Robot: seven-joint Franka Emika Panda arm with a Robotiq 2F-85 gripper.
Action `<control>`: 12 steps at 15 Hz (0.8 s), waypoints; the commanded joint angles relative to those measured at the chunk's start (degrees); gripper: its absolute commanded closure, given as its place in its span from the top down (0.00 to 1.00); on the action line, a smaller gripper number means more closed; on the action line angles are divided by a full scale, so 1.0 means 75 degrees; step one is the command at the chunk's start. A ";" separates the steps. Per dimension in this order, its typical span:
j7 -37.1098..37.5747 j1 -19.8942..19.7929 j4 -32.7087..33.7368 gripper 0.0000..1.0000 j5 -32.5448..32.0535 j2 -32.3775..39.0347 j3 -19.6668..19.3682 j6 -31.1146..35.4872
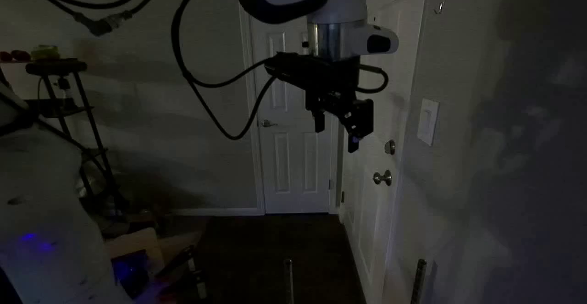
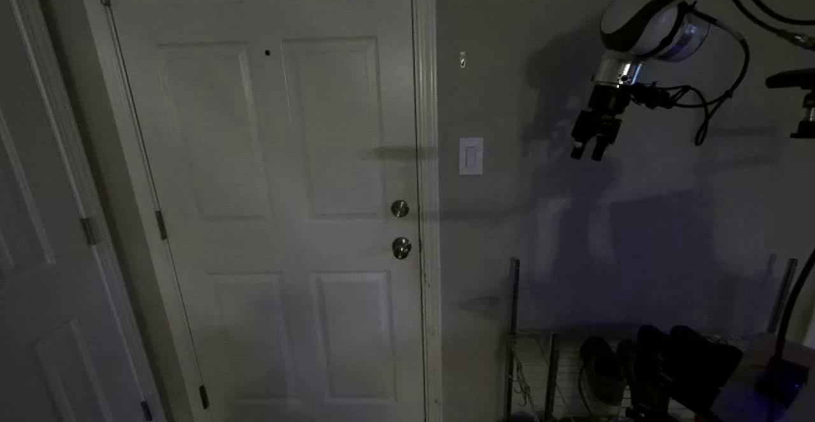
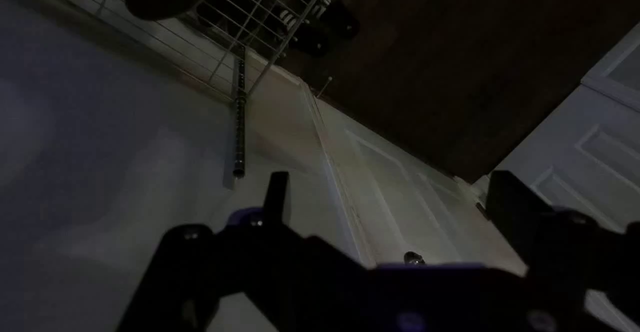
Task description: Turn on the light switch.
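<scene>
- Step: approach, in my judgement; press not yet made. Gripper (image 2: pixel 587 153) hangs in mid-air, well apart from the switch (image 2: pixel 471 156), fingers (image 3: pixel 276 197) pointing down in both ext. views.
- Jaws: spread wide, nothing held; wrist view shows a broad gap betw. the fingers.
- Loc.: switch is on the wall (image 2: pixel 496 231), near the edge where wall meets trim (image 2: pixel 428 231), on the lock (image 2: pixel 400 209) side of the door (image 2: pixel 274 244). Hook (image 2: pixel 463 60) is above it. Seen in both ext. views; I can't find it in wrist view.
- Next (my call): I'd run the gripper toward that trim-side edge, bring jaws together for one firm tip, turn it to face the wall, then push the paddle (image 1: pixel 427 121) square-on, away from the switch's edges & corners.
- Cond.: pale white upright rectangle, straight edges, square corners; lighter than the wall. Paddle is narrow, taller than wide, mid-face. No damage I can make out at this res.
- Status: paddle pos. (up/down) can't be told. Scene's v. dim, so I judge the switch off.
</scene>
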 commanded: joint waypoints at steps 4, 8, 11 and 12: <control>-0.0084 -0.0282 0.0018 1.00 0.0112 0.0040 0.0256 -0.0032; -0.0084 -0.0282 0.0018 1.00 0.0112 0.0040 0.0255 -0.0032; -0.0280 -0.0295 -0.0019 0.83 0.0096 -0.0088 0.0272 -0.0143; -0.0365 -0.0287 0.0067 0.74 0.0114 0.0072 0.0265 -0.0259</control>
